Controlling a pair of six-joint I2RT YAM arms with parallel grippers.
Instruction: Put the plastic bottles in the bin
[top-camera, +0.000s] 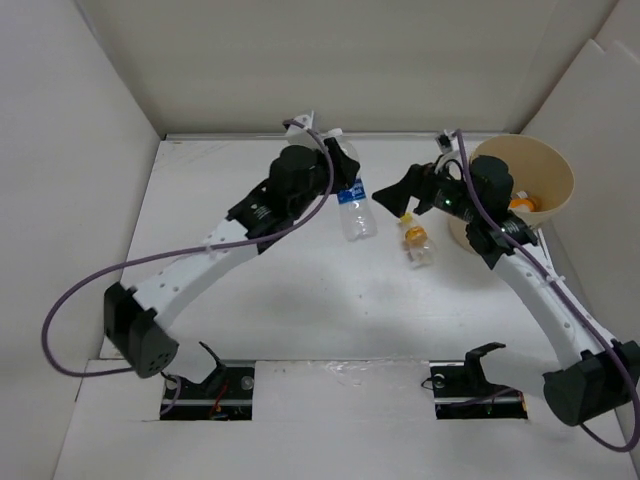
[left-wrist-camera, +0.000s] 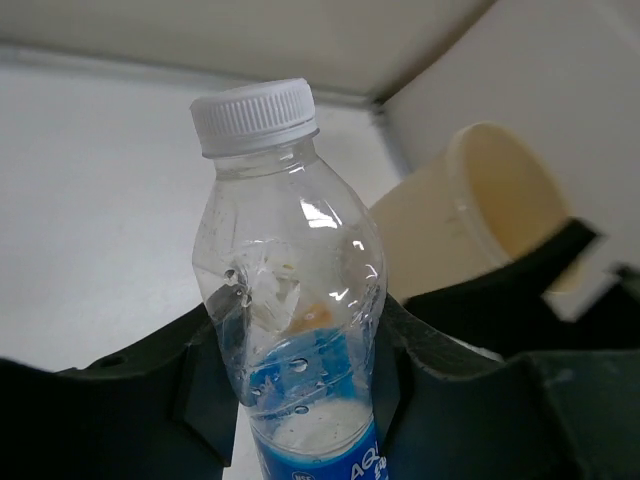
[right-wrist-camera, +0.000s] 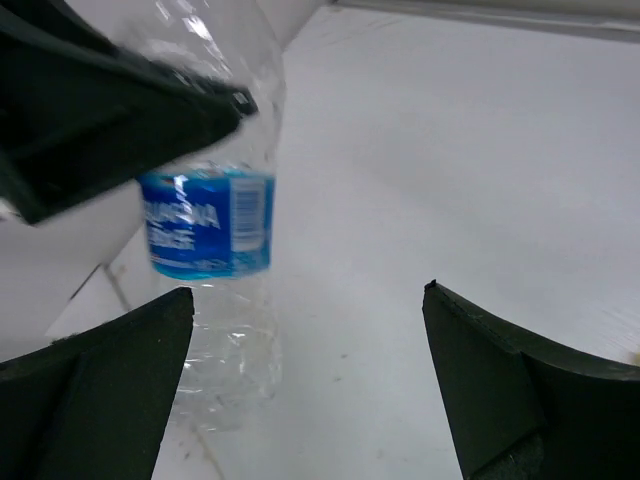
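Note:
A clear blue-labelled bottle (top-camera: 357, 210) with a white cap (left-wrist-camera: 255, 115) sits between the jaws of my left gripper (left-wrist-camera: 300, 350), which is shut on its upper body at the back of the table. The same bottle (right-wrist-camera: 212, 222) shows in the right wrist view with the left gripper's finger across it. My right gripper (top-camera: 392, 200) stands open just right of it, with nothing between its fingers (right-wrist-camera: 110, 380). A small yellow-capped, orange-labelled bottle (top-camera: 417, 243) lies on the table below the right gripper. The tan bin (top-camera: 548, 170) stands at the back right; something orange (top-camera: 524, 204) lies inside it.
White walls close in the table at the back and both sides. The bin (left-wrist-camera: 470, 220) stands against the right wall, close behind the right arm's wrist. Both arm bases sit at the near edge.

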